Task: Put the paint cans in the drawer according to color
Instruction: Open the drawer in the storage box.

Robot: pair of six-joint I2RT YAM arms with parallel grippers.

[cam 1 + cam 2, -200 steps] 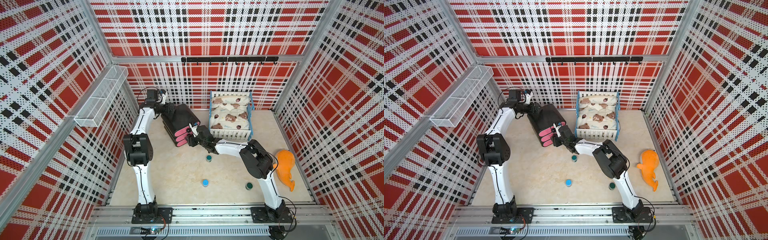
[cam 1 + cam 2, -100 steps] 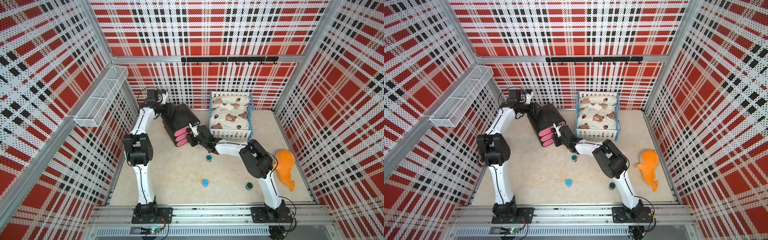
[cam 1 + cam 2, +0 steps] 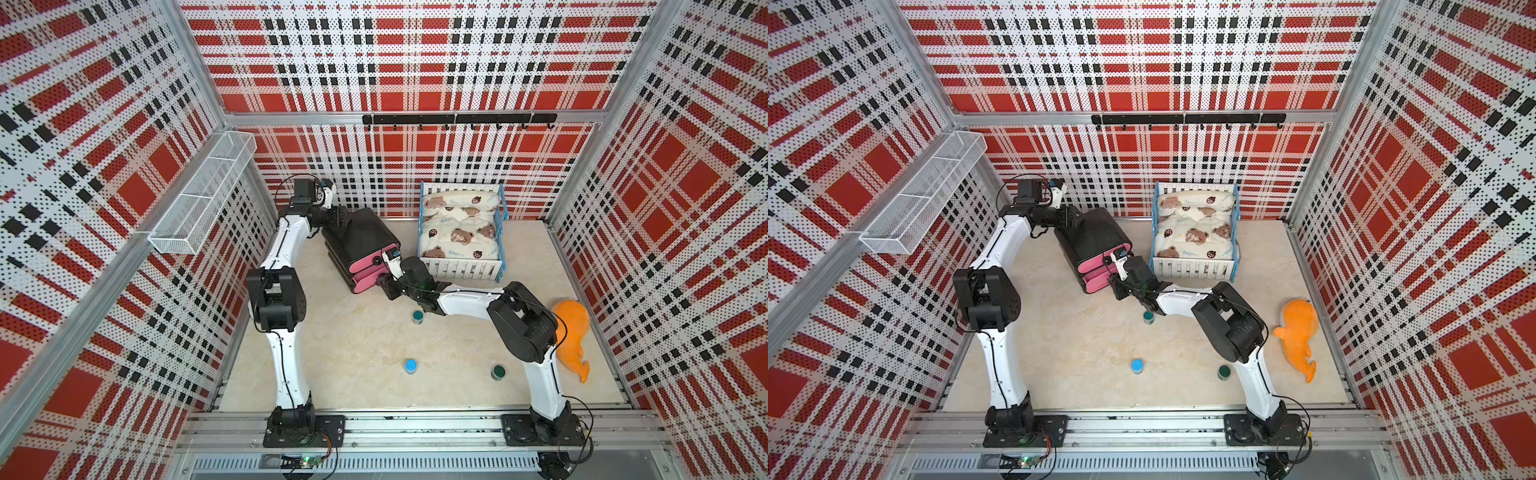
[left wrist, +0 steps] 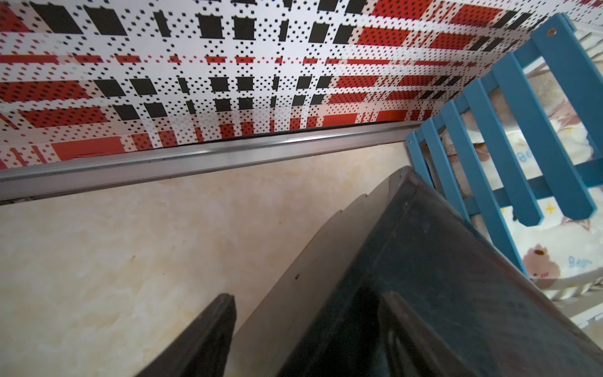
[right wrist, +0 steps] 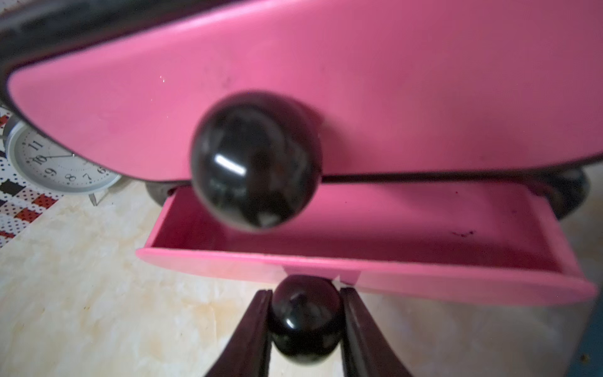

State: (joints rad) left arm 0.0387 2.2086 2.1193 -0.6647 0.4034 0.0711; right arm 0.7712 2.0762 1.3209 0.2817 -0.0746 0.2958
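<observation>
Far out on my left arm, the left gripper [image 3: 340, 216] sits at the rear top corner of the small black rounded chest [image 3: 359, 237] of three pink-fronted drawers. Its wrist camera shows its dark fingers [image 4: 212, 336] spread astride the chest's back edge, one beside the side panel and one over the top. I cannot tell whether they press on it.

At the chest's front, the right gripper [image 5: 306, 303] is clenched on the round black knob [image 5: 305, 323] of the middle drawer [image 5: 391, 277]. That drawer stands partly pulled out, with its pink inside showing. The glossy knob of the drawer above [image 5: 256, 160] hangs just over the fingers.

On the beige table [image 3: 353, 353], a dark green-lidded paint can [image 3: 418, 316] stands just behind this gripper, beside its forearm. A blue-lidded paint can [image 3: 410, 365] and a second dark green-lidded paint can [image 3: 498, 371] stand well back, toward the arm bases. A white and blue toy bed [image 3: 461, 270] sits just to the gripper's right.
</observation>
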